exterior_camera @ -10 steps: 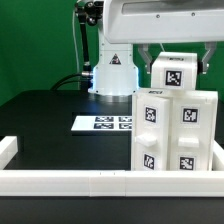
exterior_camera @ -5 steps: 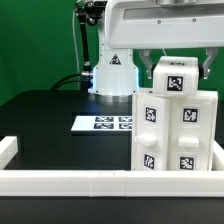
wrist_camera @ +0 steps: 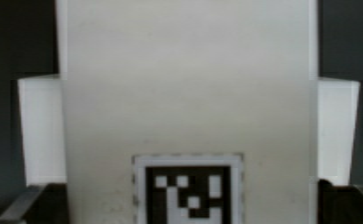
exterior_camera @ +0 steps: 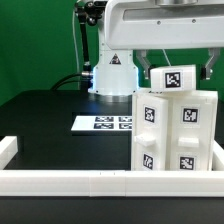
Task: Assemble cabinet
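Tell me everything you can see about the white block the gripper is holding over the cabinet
The white block looks like matte plastic, boxy, with one black-and-white square tag on the face toward the exterior camera. It sits level between the two fingers of the gripper, at the top of the cabinet; whether it touches the cabinet cannot be told. In the wrist view it is a tall, plain white surface with a tag near one end. Its far side is hidden.
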Tool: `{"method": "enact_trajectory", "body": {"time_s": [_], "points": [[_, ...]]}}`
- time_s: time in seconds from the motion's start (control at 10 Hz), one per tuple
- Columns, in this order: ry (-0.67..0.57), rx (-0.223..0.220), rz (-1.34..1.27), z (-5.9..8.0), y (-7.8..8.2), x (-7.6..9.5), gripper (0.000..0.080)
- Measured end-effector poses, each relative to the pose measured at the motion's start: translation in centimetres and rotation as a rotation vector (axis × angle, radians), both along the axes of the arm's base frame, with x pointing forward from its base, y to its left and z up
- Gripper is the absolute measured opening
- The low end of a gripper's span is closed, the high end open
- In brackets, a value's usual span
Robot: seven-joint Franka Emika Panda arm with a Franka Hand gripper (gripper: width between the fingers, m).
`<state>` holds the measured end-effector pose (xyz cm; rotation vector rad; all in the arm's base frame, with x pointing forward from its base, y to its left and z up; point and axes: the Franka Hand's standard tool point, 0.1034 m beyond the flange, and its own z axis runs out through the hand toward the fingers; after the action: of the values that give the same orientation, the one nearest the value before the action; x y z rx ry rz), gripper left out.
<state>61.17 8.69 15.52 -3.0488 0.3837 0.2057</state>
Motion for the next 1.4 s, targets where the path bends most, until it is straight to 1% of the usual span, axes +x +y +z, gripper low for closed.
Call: {"method": "enact_trajectory", "body": {"time_s": [0.1, 0.5, 0.7, 0.9, 1.0, 1.4], "points": [[0.0, 0.0, 0.0, 0.0, 0.0, 0.0, 0.0647], [0.0, 0.0, -0.003, -0.1, 0.1, -0.1, 0.0649], [0.006, 0.001, 0.004, -0.2, 1.2, -1.3, 0.0649], [0.007, 0.001, 0.004, -0.3, 1.2, -1.3, 0.0649], [0.003, 0.0, 0.003, -0.2, 1.1, -1.2, 0.0563], [0.002, 0.0, 0.002, -0.2, 1.1, -1.1, 0.0556]]}}
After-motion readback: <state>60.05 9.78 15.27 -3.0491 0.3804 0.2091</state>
